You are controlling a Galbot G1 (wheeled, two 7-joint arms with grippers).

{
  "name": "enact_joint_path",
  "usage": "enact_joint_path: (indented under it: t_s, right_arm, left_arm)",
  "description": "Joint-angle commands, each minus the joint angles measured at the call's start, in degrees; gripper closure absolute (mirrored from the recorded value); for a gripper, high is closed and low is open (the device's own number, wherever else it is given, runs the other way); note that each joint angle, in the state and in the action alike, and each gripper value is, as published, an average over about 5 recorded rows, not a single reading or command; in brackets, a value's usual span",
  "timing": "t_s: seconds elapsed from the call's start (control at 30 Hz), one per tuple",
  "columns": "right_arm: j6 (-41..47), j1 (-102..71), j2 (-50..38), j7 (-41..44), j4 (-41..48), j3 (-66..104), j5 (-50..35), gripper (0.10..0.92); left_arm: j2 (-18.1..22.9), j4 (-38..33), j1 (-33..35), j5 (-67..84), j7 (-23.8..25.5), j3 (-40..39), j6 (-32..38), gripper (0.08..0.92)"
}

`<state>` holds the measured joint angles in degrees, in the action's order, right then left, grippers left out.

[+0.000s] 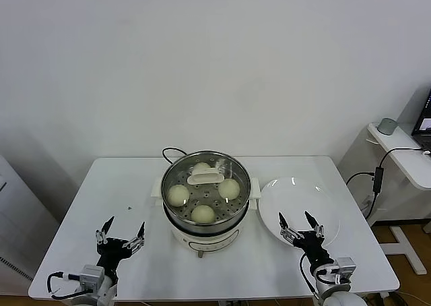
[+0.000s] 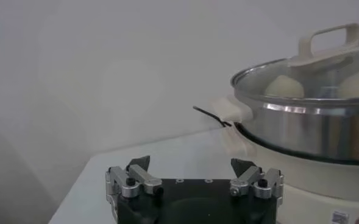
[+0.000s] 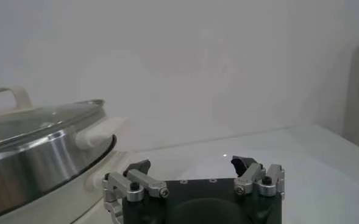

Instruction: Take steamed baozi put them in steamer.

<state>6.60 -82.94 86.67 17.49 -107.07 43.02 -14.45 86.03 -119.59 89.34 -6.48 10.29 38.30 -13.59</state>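
The steel steamer [image 1: 206, 215] stands at the table's middle on a white cooker base [image 1: 204, 241]. Under its glass lid [image 1: 206, 178] with a white handle lie the baozi: one on the left [image 1: 178, 195], one at the front [image 1: 203, 213], one on the right [image 1: 229, 189], and one at the back partly hidden by the handle [image 1: 201, 167]. Two buns show through the lid in the left wrist view [image 2: 284, 86]. My left gripper [image 1: 121, 236] is open and empty near the front left of the table. My right gripper [image 1: 301, 226] is open and empty over the white plate [image 1: 300, 208].
The plate to the right of the steamer holds no food. A black cord [image 1: 172, 151] runs behind the cooker. A white side table [image 1: 404, 158] with a cable stands off the right edge. The steamer rim and base fill the side of both wrist views [image 3: 39, 155].
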Motion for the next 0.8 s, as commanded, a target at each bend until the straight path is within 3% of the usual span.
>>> enact_joint_path:
  t_s: [0.03, 0.8]
  right_arm:
    - [-0.2, -0.3, 0.3, 0.7, -0.4, 0.1, 0.9, 0.203]
    - [-0.1, -0.5, 0.4, 3.9, -0.9, 1.8, 5.2, 0.203]
  left_arm:
    - [0.1, 0.0, 0.8, 0.6, 0.1, 0.2, -0.1, 0.177]
    - [0.0, -1.1, 1.3, 2.0, 0.8, 0.1, 0.9, 0.177]
